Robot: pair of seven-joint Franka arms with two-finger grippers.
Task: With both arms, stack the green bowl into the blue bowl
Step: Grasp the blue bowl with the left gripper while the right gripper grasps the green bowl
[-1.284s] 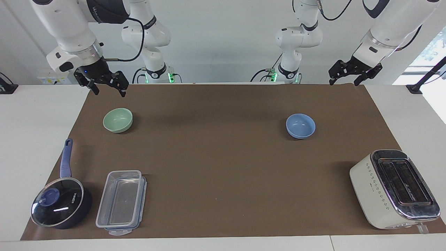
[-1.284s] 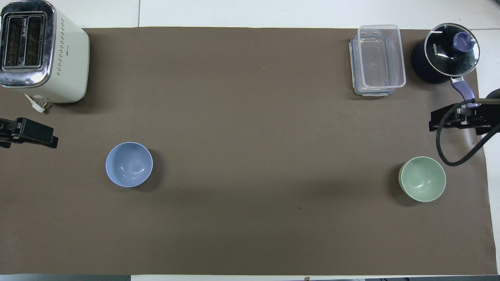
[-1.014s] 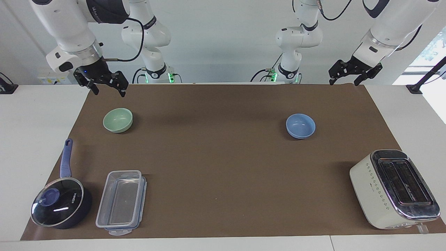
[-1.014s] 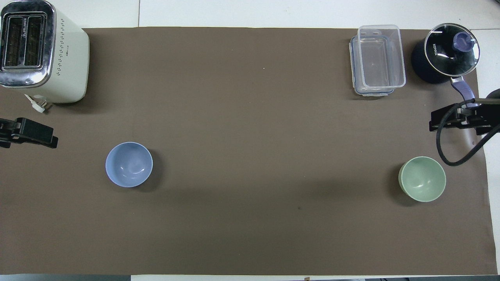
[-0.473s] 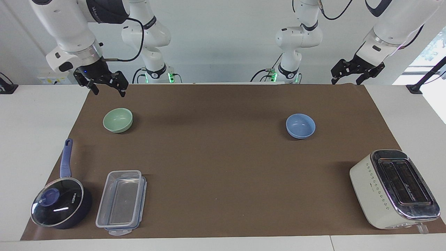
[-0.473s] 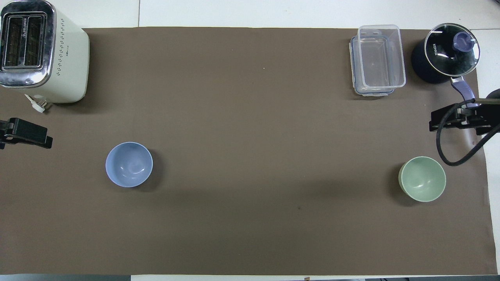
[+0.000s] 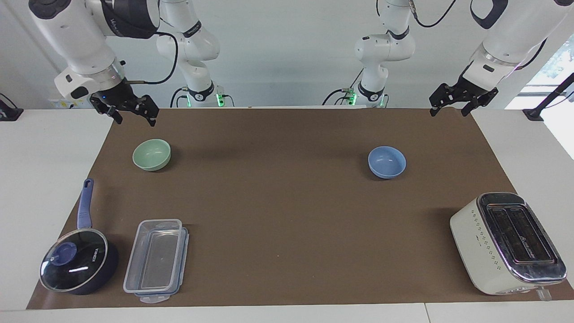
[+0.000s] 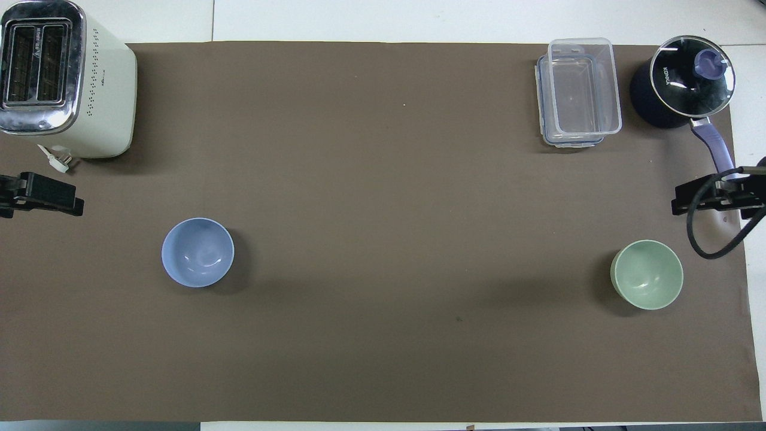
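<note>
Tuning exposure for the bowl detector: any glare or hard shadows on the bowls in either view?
Facing view: the green bowl and blue bowl show only small soft highlights inside, each with a soft shadow on the mat; the saucepan lid carries a bright streak, and the window at the left arm's end is blown out. Overhead view: both bowls evenly lit, with faint glints.

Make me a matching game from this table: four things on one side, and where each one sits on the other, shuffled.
Things:
1. green bowl
2. blue bowl
3. toaster
4. clear container

Places:
A. beside the lidded saucepan
B. toward the left arm's end, nearer the robots
C. toward the right arm's end, nearer the robots
D. toward the left arm's end, farther from the robots

Pairs: 1-C, 2-B, 3-D, 4-A
</note>
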